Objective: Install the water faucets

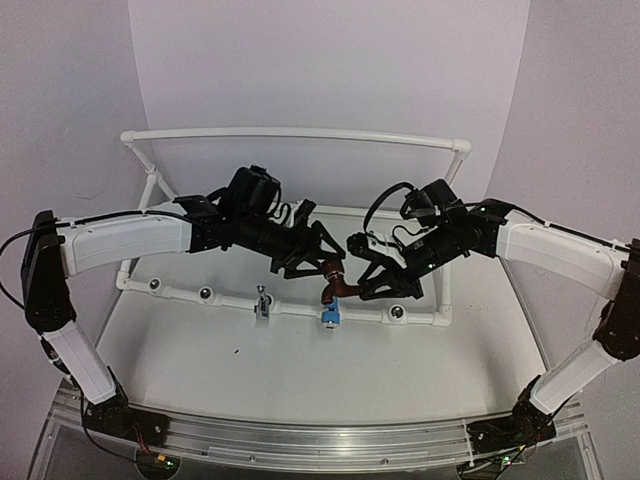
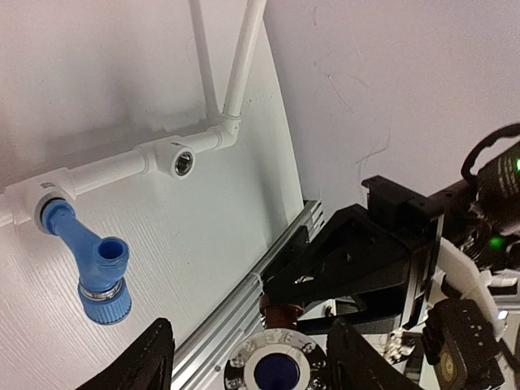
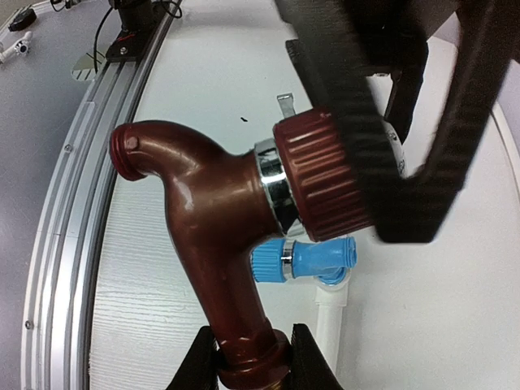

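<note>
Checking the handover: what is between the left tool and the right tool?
The red-brown faucet: right tool grips its narrow end, left tool straddles its knob. Clearest in right wrist view.

The glossy dark red-brown plastic faucet (image 3: pixel 219 219) is showing a ribbed knob and a chrome ring; just beside it, the light blue plastic faucet (image 2: pixel 85 252) is wearing a silver band.

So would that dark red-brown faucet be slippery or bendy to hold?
Probably slippery: the red-brown faucet has a glossy, rounded body, though the right end effector pinches its narrower end. Likely stiff: its curved spout shows no sag, held by one end. Its ribbed knob should give better purchase for twisting.
</note>
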Action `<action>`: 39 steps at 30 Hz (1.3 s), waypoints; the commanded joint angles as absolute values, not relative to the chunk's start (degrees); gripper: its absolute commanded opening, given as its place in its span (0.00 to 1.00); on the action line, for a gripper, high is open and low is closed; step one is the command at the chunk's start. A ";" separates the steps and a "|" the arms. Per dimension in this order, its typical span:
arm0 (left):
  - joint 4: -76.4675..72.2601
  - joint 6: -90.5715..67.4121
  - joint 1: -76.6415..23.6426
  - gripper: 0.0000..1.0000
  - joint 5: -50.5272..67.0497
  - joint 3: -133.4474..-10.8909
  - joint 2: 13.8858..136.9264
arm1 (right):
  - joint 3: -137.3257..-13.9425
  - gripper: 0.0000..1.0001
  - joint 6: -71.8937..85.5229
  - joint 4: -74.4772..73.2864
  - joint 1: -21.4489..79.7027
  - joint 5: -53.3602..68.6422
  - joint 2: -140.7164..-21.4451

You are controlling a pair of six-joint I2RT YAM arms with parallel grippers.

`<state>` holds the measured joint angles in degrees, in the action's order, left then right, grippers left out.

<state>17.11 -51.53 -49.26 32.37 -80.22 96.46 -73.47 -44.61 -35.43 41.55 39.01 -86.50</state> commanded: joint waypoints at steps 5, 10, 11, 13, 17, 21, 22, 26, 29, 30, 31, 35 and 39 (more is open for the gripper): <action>7.38 -57.89 -47.82 0.82 28.22 -72.56 88.12 | -76.63 0.00 -37.04 -33.54 42.11 36.86 -87.87; 4.88 -58.24 -48.85 0.76 32.00 -71.45 89.05 | -76.54 0.00 -36.01 -31.17 42.10 35.80 -87.98; 4.92 -58.27 -49.24 0.74 32.73 -71.84 89.67 | -76.65 0.00 -35.79 -30.77 42.10 35.56 -88.11; 5.56 -58.22 -50.11 0.69 33.52 -72.91 91.36 | -77.32 0.00 -34.87 -29.98 42.10 34.89 -88.50; 3.98 -59.08 -51.18 0.60 34.02 -73.03 92.86 | -78.16 0.00 -33.97 -28.84 42.10 33.68 -89.49; 2.70 -59.31 -51.91 0.55 33.34 -72.69 93.24 | -78.88 0.00 -33.29 -27.82 42.10 32.84 -90.74; 2.66 -59.43 -51.92 0.54 33.02 -72.73 93.41 | -78.88 0.00 -33.26 -27.57 42.10 33.05 -90.83; 1.43 -60.11 -52.06 0.45 31.93 -72.79 94.24 | -78.90 0.00 -33.39 -27.11 42.10 35.10 -90.56; 0.43 -60.46 -52.05 0.39 31.85 -73.28 95.15 | -78.53 0.00 -34.12 -27.07 42.10 36.46 -90.14; 0.34 -60.47 -52.03 0.36 31.84 -73.58 95.46 | -78.40 0.00 -34.40 -27.09 42.10 36.82 -89.90; 0.28 -60.47 -52.03 0.33 31.88 -73.80 95.76 | -78.28 0.00 -34.69 -27.13 42.10 37.02 -89.74; 0.26 -60.63 -52.04 0.24 31.62 -74.25 96.39 | -77.78 0.00 -35.75 -27.16 42.10 37.51 -89.10; 0.26 -60.99 -52.03 0.11 30.91 -74.32 96.61 | -77.20 0.00 -35.95 -27.24 42.10 36.90 -88.79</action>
<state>2.46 -59.92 -51.88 32.25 -71.85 95.98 -76.51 -34.46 -29.87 41.45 34.98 -90.43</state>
